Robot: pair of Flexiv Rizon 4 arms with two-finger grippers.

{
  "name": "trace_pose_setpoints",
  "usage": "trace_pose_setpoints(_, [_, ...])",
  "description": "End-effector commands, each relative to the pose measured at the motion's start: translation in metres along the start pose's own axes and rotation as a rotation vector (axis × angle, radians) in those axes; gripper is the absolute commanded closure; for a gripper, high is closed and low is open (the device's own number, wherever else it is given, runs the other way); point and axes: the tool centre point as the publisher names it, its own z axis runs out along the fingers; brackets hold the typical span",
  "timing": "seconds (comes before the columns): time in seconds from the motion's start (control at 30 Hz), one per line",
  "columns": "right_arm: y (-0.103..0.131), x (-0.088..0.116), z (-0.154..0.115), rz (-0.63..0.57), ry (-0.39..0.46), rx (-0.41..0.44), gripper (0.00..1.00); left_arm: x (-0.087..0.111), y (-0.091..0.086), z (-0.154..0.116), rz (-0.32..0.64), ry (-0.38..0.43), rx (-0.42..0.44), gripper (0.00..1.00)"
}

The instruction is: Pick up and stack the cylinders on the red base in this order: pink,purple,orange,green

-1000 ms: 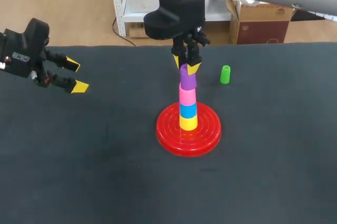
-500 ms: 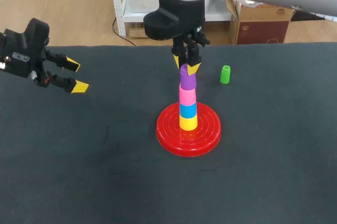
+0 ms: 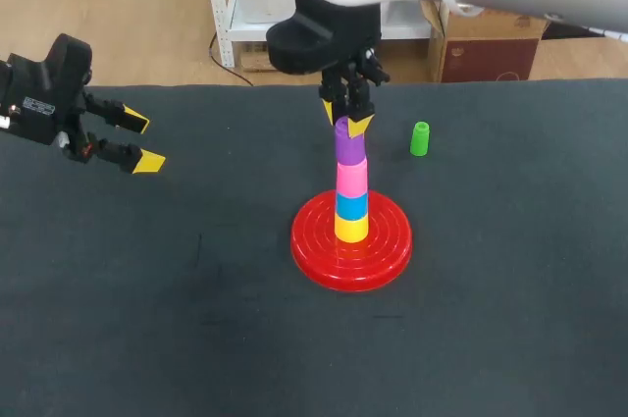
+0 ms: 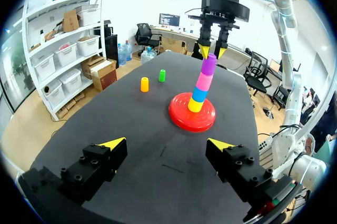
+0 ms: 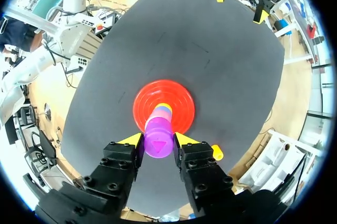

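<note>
The purple cylinder sits on top of the pink cylinder, which rests on a blue cylinder and a yellow cylinder at the middle of the red base. The right tool comes straight down over the stack and grips the purple cylinder near its top, one finger on each side, likely to keep it centred and upright while it settles. So the purple step looks all but done, with only the release left. The green cylinder stands on the table just beyond the base to the right. The orange cylinder stands near it, seen from the left wrist. Both wait within easy reach. The left tool hangs spread wide and empty over the table's left side, well apart from the stack and out of the working arm's way.
</note>
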Motion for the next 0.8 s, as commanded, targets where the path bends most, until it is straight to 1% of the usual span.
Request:
trace_pose_setpoints(0.03, [0.003, 0.000, 0.003, 0.000, 0.001, 0.005, 1.00, 0.002, 0.000, 0.000, 0.003, -0.003, 0.000, 0.00])
trace_pose_setpoints(0.4, [0.008, 0.001, 0.003, 0.015, 0.006, 0.006, 1.00, 0.002, 0.000, 0.000, 0.003, -0.003, 0.000, 0.00])
trace_pose_setpoints(0.53, [0.011, 0.001, 0.009, 0.053, 0.009, 0.036, 1.00, 0.002, 0.000, 0.000, 0.003, -0.003, 0.000, 0.00])
trace_pose_setpoints(0.8, [0.013, -0.008, 0.021, 0.082, -0.002, 0.054, 1.00, 0.002, 0.000, 0.000, 0.003, -0.003, 0.000, 0.00])
